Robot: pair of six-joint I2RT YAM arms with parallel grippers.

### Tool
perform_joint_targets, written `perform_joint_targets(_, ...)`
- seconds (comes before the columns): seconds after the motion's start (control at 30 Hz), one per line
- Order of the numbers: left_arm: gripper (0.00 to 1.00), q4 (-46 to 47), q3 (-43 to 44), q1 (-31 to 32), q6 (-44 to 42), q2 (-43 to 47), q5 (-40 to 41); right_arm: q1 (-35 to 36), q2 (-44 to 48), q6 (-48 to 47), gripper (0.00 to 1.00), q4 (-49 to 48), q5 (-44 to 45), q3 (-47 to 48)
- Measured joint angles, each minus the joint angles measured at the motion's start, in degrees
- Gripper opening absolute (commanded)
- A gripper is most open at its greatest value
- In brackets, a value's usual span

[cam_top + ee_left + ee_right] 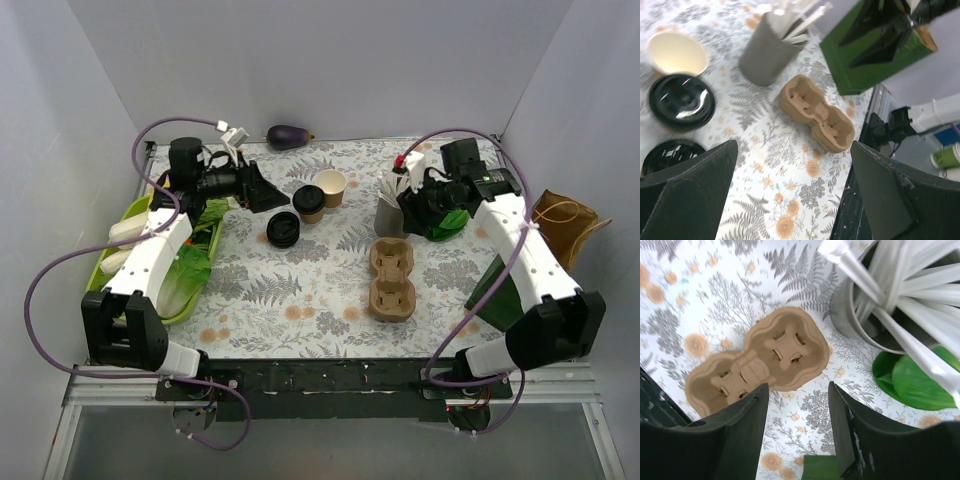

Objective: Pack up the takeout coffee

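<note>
Now | takeout coffee (pixel 309 203): tan paper, glossy black lid | carrier (pixel 392 278): moulded pulp

All three views share the cardboard carrier (pixel 391 258).

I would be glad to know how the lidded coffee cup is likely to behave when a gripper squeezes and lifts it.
The takeout coffee is a paper cup, so its wall would probably dent under a hard squeeze. The black lid likely stiffens the rim. Standing upright, it might tip if pushed high; its fill, hence weight, cannot be seen.
</note>
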State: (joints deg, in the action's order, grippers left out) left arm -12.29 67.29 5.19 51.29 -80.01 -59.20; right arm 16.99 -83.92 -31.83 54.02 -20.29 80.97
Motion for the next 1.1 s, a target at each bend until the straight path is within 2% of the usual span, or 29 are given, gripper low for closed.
perform_joint_targets(0.13, 0.96, -3.5, 7.7, 6.1, -6.4, -4.9, -2.0, -1.5, 5.1, 6.1, 0.62, -1.4, -1.3, 0.3)
perform_joint_targets(0.2, 0.97, -4.5, 10.0, 8.5, -7.5, -7.0, -1.9, -1.4, 6.8, 8.7, 0.63, -2.5, -1.4, -2.8)
perform_joint_targets(0.27, 0.97, -4.9, 10.7, 9.6, -7.1, -8.2, -1.1, -1.2, 7.9, 11.5, 0.68, -2.5, -2.0, -7.1)
perform_joint_targets(0.47, 0.98, -5.7, 10.6, 9.4, -4.4, -8.3, 2.6, -1.2, 6.1, 17.0, 0.71, -0.5, -5.8, -17.3)
perform_joint_targets(0.7, 0.98, -7.8, 8.7, 10.0, -4.2, -5.3, 5.5, 0.1, 2.6, 18.6, 0.73, -0.2, -13.5, -18.1)
perform_joint_targets(0.97, 0.98, -10.0, 8.1, 10.5, -5.6, -3.5, 7.7, 4.2, -2.0, 21.5, 0.91, -0.7, -16.7, -19.6)
perform_joint_targets(1.03, 0.98, -10.3, 8.1, 10.5, -5.7, -3.5, 8.0, 4.4, -3.4, 23.1, 0.98, -0.1, -15.2, -20.8)
perform_joint_targets(1.1, 0.98, -10.4, 8.1, 10.5, -5.9, -3.5, 8.4, 4.4, -4.3, 24.7, 0.98, 0.4, -12.6, -20.9)
